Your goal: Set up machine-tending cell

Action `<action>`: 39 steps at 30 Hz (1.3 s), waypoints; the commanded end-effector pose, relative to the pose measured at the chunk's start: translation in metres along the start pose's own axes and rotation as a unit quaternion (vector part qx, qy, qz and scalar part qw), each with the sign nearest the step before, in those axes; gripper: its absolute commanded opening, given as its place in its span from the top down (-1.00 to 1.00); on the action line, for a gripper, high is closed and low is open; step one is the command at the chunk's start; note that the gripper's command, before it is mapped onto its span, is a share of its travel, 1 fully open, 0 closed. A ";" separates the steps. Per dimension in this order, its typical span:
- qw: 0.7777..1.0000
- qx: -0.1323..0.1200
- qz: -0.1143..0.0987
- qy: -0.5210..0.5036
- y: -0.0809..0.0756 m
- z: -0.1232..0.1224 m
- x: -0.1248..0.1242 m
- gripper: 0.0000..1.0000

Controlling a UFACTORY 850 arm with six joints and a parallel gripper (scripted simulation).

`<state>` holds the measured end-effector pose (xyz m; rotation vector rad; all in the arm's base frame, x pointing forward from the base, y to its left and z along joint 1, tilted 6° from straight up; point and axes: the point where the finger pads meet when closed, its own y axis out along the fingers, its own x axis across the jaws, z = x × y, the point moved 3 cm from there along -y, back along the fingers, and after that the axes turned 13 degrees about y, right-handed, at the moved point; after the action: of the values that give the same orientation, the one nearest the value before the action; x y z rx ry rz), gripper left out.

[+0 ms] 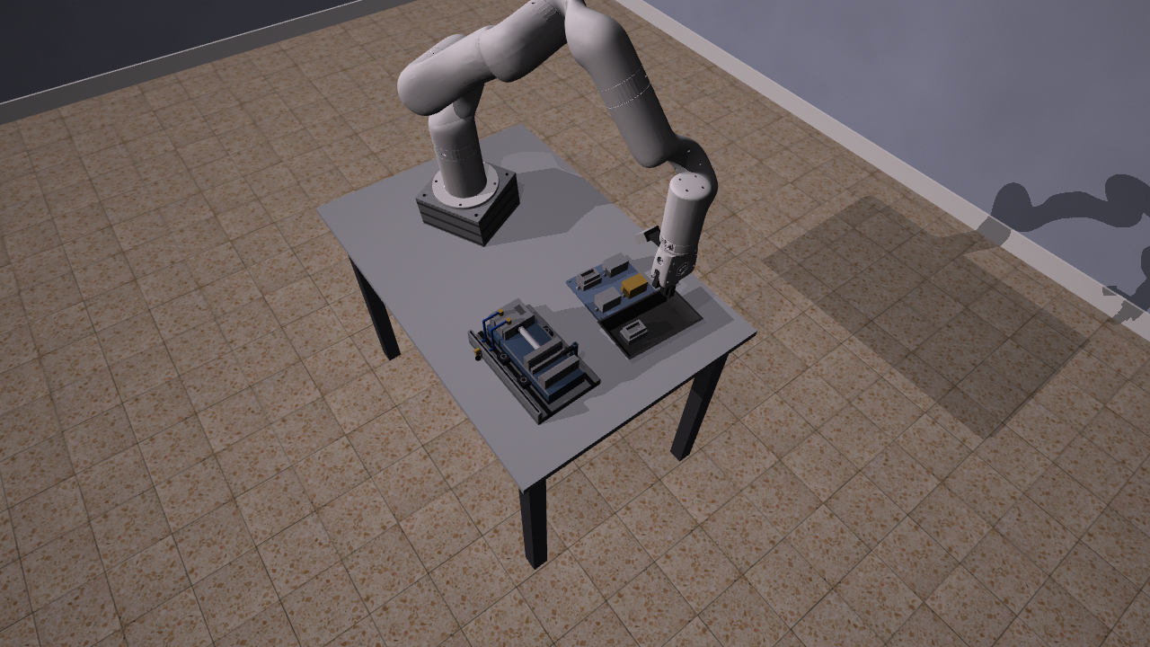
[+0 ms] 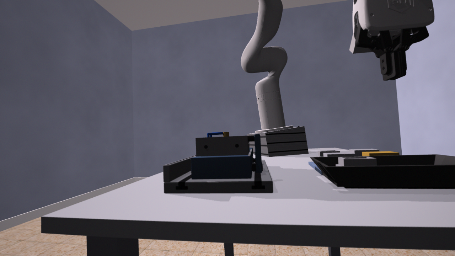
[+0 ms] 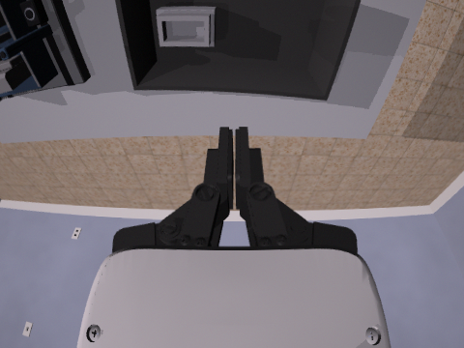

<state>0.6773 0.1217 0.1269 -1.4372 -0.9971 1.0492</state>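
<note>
My gripper (image 1: 663,283) is shut and empty. It hangs high over the outer side of the black outfeed tray (image 1: 655,325), as the exterior view shows (image 2: 393,68). In the wrist view the closed fingertips point past the tray (image 3: 239,29). One finished part (image 3: 186,26) lies flat and pocket up on the tray floor. The blue infeed plate (image 1: 614,285) holds a brass blank (image 1: 635,283), two grey aluminium blanks (image 1: 616,261) (image 1: 606,300) and a pocketed part (image 1: 589,277). The vise (image 1: 530,358) stands open; I see no blank in its opening.
The arm's base (image 1: 467,200) stands at the far end of the table. The vise has blue hoses (image 1: 490,322) at its far end. The tray's rim (image 2: 388,170) rises above the table. The table edge runs close beside the tray.
</note>
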 end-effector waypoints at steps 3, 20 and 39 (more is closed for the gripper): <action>1.000 -0.001 -0.001 0.000 0.001 -0.001 0.000 1.00; 1.000 -0.001 -0.001 0.000 0.022 -0.001 0.000 1.00; 1.000 -0.001 -0.001 0.000 0.053 -0.001 0.000 1.00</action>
<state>0.6798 0.1163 0.0764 -1.4369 -0.9967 1.0490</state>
